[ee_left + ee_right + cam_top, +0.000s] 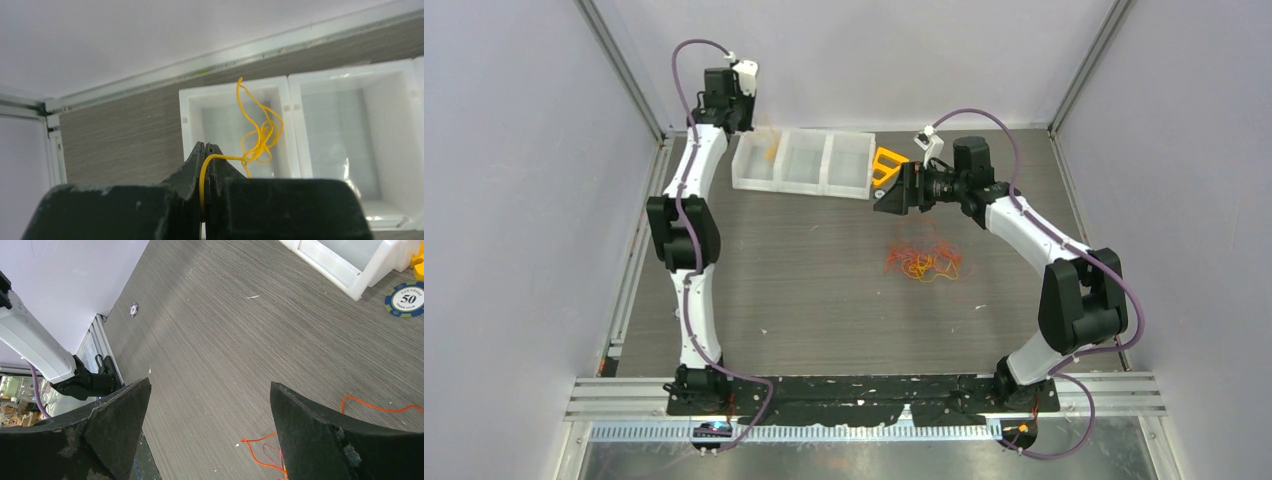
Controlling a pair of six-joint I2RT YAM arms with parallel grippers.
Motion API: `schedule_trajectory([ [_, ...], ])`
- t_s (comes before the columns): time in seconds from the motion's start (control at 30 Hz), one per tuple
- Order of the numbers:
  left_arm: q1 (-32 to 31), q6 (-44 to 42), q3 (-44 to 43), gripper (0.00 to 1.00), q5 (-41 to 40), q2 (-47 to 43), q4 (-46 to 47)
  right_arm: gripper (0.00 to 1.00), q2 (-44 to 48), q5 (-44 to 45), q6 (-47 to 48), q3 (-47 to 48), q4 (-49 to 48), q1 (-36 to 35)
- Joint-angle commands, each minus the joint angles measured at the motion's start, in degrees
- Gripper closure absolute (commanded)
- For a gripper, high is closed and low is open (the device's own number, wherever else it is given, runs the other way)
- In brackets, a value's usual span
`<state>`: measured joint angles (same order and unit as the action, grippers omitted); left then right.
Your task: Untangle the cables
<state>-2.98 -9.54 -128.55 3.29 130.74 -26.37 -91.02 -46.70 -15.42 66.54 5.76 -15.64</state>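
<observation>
The cables [924, 262] lie as a small orange, yellow and red clump on the table, right of centre. My left gripper [208, 146] is shut on one yellow cable [262, 135], whose curly end dangles over the left compartment of the white tray [289, 125]. In the top view this gripper [740, 118] hangs at the tray's left end [746, 180]. My right gripper [888, 198] hovers above the table behind the clump, open with nothing between its jaws. Its wrist view shows that gripper [210, 385] above bare table, with loose orange strands [256, 450] beside the right finger.
The white tray [824, 187] has three compartments and stands at the back. An orange-yellow plastic triangle [887, 165] sits at its right end. A blue poker chip [407, 299] lies near the tray corner [345, 271]. Walls and rails enclose the table.
</observation>
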Motion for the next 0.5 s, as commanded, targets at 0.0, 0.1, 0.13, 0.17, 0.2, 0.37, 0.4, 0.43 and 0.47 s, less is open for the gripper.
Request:
schedule_trajectory([
  [0.0,0.2,-1.9,-2.3,1.00,-2.3,2.0,-5.0,0.05,0.1,-1.2,1.2,0.2,0.0,0.7],
  [0.1,0.2,-3.3,-2.4,1.00,-2.8,2.9,-6.4,0.04,-0.5,-1.4,1.2,0.5,0.1,0.9],
  [0.13,0.2,-4.1,-2.4,1.00,-2.8,3.3,-6.7,0.05,-0.9,-1.6,1.1,0.5,0.3,0.9],
  [0.17,0.2,-4.8,-2.4,1.00,-2.8,3.6,-6.9,0.05,-1.1,-1.7,1.1,0.6,0.3,0.9],
  [0.2,0.1,-5.5,-2.5,1.00,-3.6,4.0,-7.0,0.05,-1.4,-1.8,1.0,0.7,0.3,0.9],
  [0.37,-0.6,-8.9,-5.3,0.94,-4.9,7.3,-8.9,0.05,-2.0,-1.8,0.9,0.9,0.7,0.8],
  [0.4,-0.7,-9.2,-5.4,0.94,-4.8,7.7,-8.7,0.05,-2.0,-1.7,0.9,1.0,0.8,0.9],
  [0.43,-0.7,-9.3,-5.4,0.92,-4.7,7.9,-8.5,0.05,-1.9,-1.7,1.0,1.0,1.2,0.9],
  [0.47,-0.7,-9.2,-5.6,0.89,-4.4,8.1,-8.5,0.05,-1.8,-1.7,1.1,1.1,1.5,0.9],
])
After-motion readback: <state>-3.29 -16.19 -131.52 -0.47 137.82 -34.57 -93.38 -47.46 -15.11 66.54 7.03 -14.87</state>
